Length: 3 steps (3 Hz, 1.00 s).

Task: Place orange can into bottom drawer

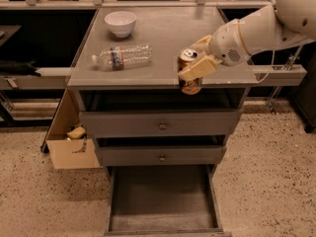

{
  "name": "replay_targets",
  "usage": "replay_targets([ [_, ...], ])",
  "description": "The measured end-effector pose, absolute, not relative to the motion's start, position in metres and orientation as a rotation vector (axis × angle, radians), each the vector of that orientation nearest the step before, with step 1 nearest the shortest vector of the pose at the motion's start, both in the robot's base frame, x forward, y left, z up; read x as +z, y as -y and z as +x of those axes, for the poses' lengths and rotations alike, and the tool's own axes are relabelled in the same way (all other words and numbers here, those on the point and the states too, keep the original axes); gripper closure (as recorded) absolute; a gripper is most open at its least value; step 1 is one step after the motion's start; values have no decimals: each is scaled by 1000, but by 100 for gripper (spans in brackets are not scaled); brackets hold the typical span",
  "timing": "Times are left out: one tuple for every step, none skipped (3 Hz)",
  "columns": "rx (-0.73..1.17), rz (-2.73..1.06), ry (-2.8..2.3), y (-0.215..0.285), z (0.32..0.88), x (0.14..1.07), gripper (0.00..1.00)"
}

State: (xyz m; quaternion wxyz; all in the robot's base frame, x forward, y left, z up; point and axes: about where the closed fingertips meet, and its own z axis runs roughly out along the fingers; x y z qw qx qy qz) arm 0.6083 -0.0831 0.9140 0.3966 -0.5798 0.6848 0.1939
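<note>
End effector [195, 67], orange can [190, 86] above open bottom drawer [163, 197].

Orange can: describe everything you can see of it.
The orange can is a small coppery-brown metal drink can with a silver top and pull tab, roughly upright. The gripper holds it, cream jaws closed across its middle, at the front right edge of the cabinet top. Its base overlaps that edge, apparently lifted clear. The open bottom drawer lies below.

arm [252, 33] stretched in from right of view; gripper [190, 58] apparently clasps orange can [190, 86]
</note>
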Motion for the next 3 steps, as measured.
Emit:
replay_targets([
  [469, -1492, -1753, 83, 601, 895, 100],
  [392, -1537, -1804, 94, 578, 832, 100],
  [455, -1599, -1948, 109, 545, 720, 100],
])
